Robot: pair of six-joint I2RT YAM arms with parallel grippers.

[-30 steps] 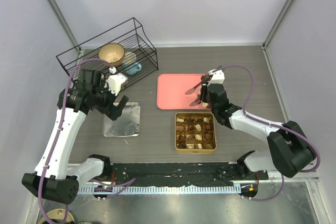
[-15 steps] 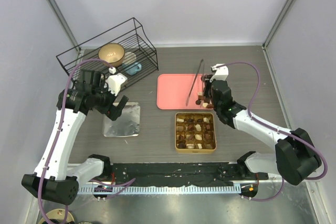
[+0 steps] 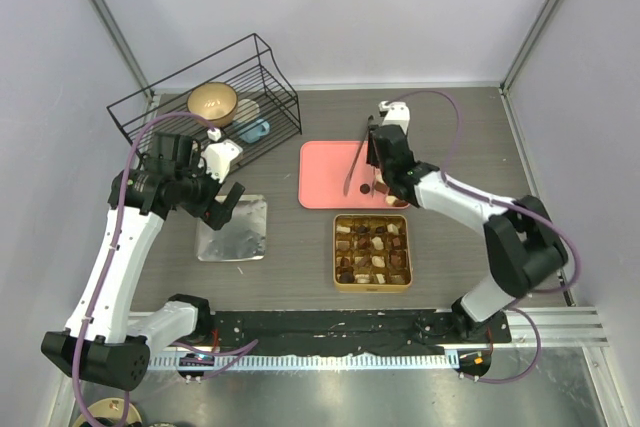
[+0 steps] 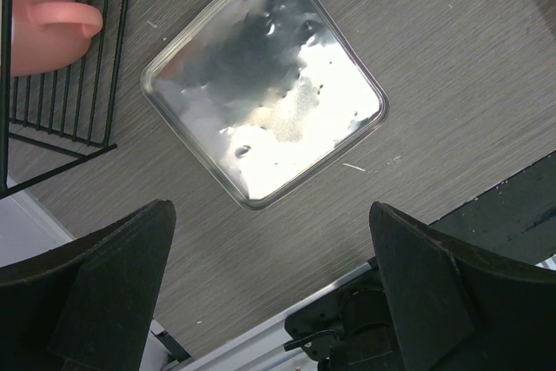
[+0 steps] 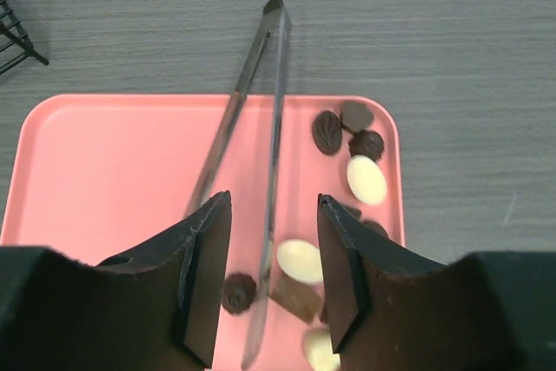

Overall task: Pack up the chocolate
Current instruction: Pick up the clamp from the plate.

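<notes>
Loose chocolate (image 5: 366,178), dark and cream pieces, lies at the right end of the pink tray (image 5: 113,171). More chocolate (image 3: 372,247) fills cells of the gold tin (image 3: 336,252) just in front of the pink tray (image 3: 325,172). Metal tongs (image 5: 276,128) lie front to back over the tray, hinge past its far edge, their near end blurred. My right gripper (image 5: 274,202) hovers over them, open, with one tong arm running between its fingers and touching neither pad. In the top view the tongs (image 3: 356,167) sit just left of the right gripper (image 3: 373,179). My left gripper (image 4: 269,210) stands wide open and holds nothing.
A shiny square metal lid (image 4: 265,84) lies on the table under the left gripper (image 3: 228,202). A black wire rack (image 3: 205,97) at the back left holds a gold bowl (image 3: 212,100) and a blue item (image 3: 255,130). A black rail (image 3: 330,332) runs along the near edge.
The right gripper closed and reopened, shifting left and farther back over the tray. The tongs turned from a slant to nearly front to back and now sit loose. The left arm has not moved.
</notes>
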